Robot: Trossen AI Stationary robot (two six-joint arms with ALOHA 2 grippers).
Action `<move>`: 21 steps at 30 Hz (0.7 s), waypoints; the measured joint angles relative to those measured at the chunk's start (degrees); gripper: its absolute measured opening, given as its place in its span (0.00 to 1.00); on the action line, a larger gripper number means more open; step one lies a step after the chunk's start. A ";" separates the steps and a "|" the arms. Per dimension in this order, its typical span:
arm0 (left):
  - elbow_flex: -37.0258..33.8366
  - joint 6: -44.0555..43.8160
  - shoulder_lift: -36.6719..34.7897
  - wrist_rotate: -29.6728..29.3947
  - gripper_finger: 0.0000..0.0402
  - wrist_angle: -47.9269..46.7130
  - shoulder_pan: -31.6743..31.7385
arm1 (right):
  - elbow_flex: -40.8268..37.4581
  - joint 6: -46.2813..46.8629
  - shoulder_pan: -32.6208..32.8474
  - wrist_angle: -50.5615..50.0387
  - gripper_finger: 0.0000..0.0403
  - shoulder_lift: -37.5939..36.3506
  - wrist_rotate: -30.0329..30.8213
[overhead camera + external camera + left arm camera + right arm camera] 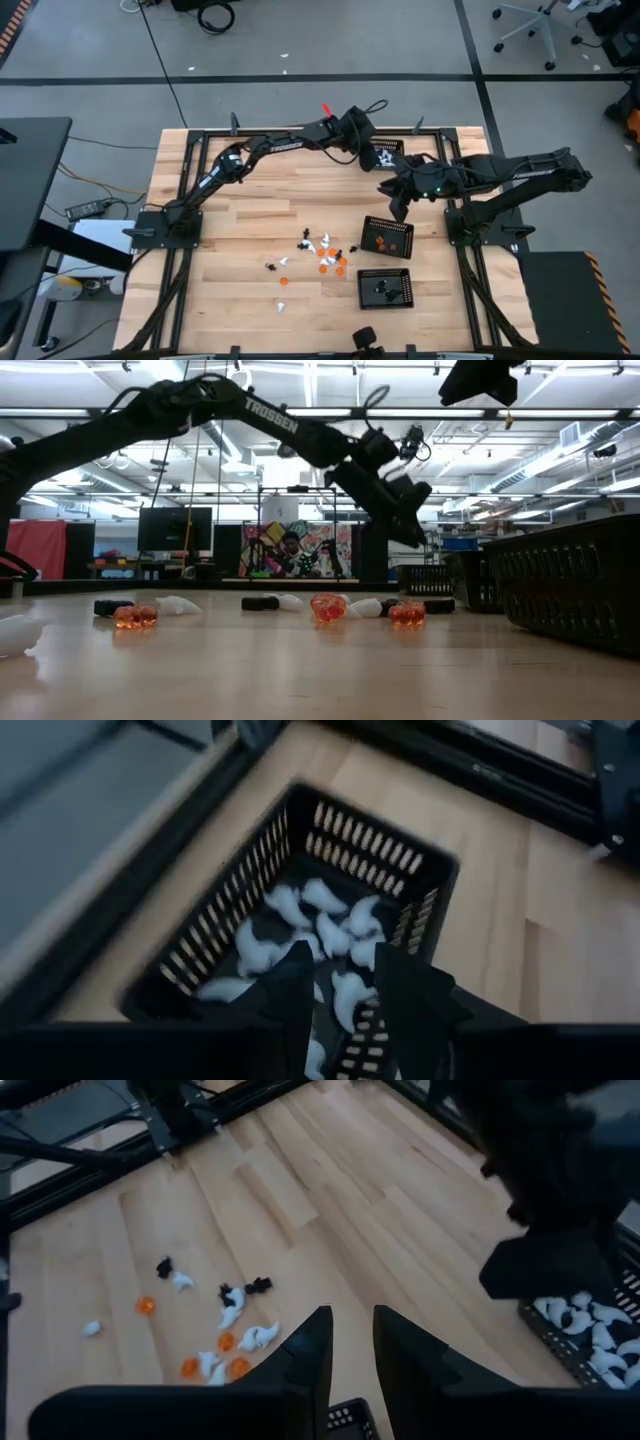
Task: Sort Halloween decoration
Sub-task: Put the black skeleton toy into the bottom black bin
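Note:
The Halloween decoration (pixel 315 255) lies loose on the wood table: tiny white, orange and black figures, also in the right wrist view (pixel 225 1320) and the low view (pixel 330 607). More white figures (pixel 320 925) lie in a black mesh tray (pixel 385 155) at the far right. My left gripper (pixel 345 995) hangs just above this tray, pointing slantwise down, open, with nothing between its fingers. My right gripper (pixel 350 1345) hovers high over the table (pixel 398 205), near the tray, its fingers a little apart and empty.
Two more black mesh trays stand at the near right: one (pixel 388 237) with orange figures, one (pixel 385 287) with black figures. The left arm (pixel 545 1230) reaches across the table's far side. Bare wood (pixel 240 230) lies left of the loose figures.

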 joint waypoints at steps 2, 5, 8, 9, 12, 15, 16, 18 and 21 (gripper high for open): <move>0.06 3.18 -1.17 -1.89 0.29 -0.99 -0.56 | 0.00 -0.71 0.19 -0.18 0.20 -0.84 -1.65; 0.03 7.24 -2.44 -3.46 0.29 -2.92 -1.34 | 0.00 -3.31 0.56 -0.42 0.20 -1.14 -7.28; 0.06 9.67 -3.33 -3.91 0.29 -4.01 -2.07 | 0.00 -3.35 0.71 -1.72 0.20 -0.34 -11.75; 0.06 10.07 -3.57 -3.92 0.29 -4.15 -2.23 | 0.00 -3.07 0.74 -1.84 0.20 0.16 -12.43; 0.06 11.30 -4.44 -3.98 0.29 -6.14 -2.83 | 0.00 -2.14 0.95 -2.17 0.20 1.82 -13.43; 0.02 13.47 -5.58 -4.41 0.29 -7.44 -3.71 | 0.00 -2.16 1.52 -0.97 0.20 3.14 -14.55; 0.02 14.13 -6.06 -4.45 0.29 -8.32 -4.07 | 0.00 -2.19 1.83 -0.47 0.20 3.44 -14.92; 0.02 15.15 -6.65 -4.46 0.29 -9.43 -4.75 | 0.00 -2.04 2.57 0.53 0.20 3.86 -14.94; -0.51 16.40 -7.60 -4.47 0.27 -11.56 -5.55 | 0.00 -1.63 3.68 1.29 0.20 3.90 -14.95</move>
